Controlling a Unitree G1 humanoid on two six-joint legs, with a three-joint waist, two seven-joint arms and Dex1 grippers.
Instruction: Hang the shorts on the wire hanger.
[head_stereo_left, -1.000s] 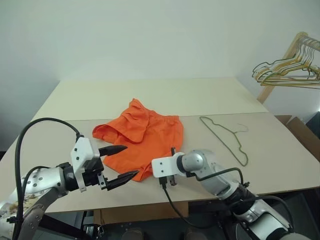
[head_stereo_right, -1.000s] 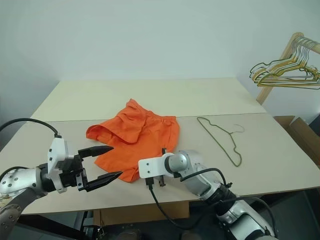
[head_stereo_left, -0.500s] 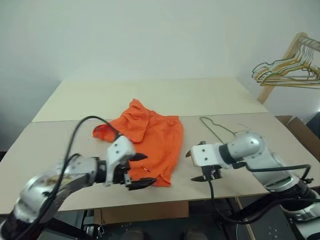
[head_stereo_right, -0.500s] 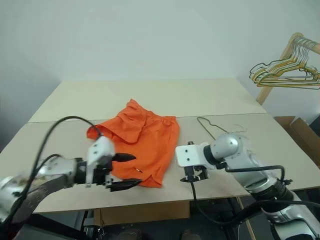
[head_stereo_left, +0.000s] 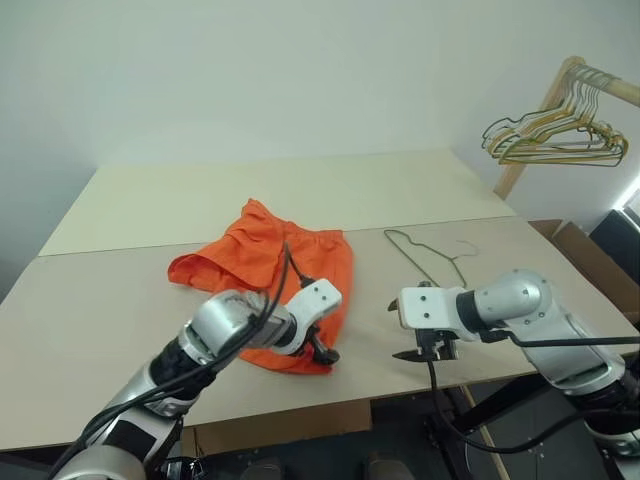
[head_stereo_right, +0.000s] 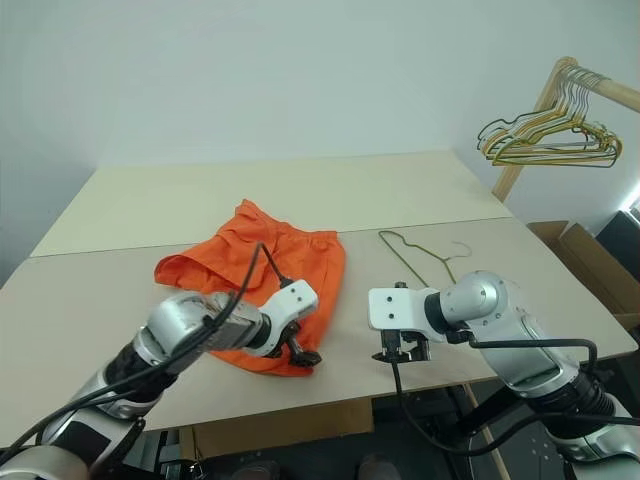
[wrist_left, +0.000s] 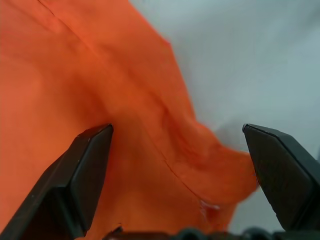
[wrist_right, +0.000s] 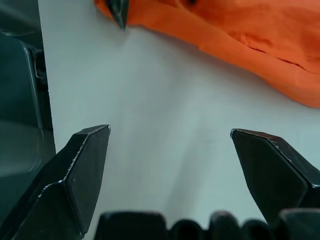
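I see the L gripper (wrist_left: 177, 165) angled down over the near leg hem of the shorts (head_stereo_left: 270, 265), fingers apart w/ fabric between them, nothing clamped. R gripper (head_stereo_left: 415, 335) hangs over bare table (head_stereo_left: 120, 290) just beside the shorts' hem, fingers spread wide, empty. Wire hanger (head_stereo_left: 425, 255) lies flat beyond the R gripper, apart from the shorts.

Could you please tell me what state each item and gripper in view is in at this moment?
shorts: rumpled flat on the table, not on any hanger.
wire hanger: lying flat on the table, right of the shorts, empty.
left gripper: open, straddling the shorts' near hem.
right gripper: open, empty, over bare table.
bunch of hangers: hanging on the wooden rail.
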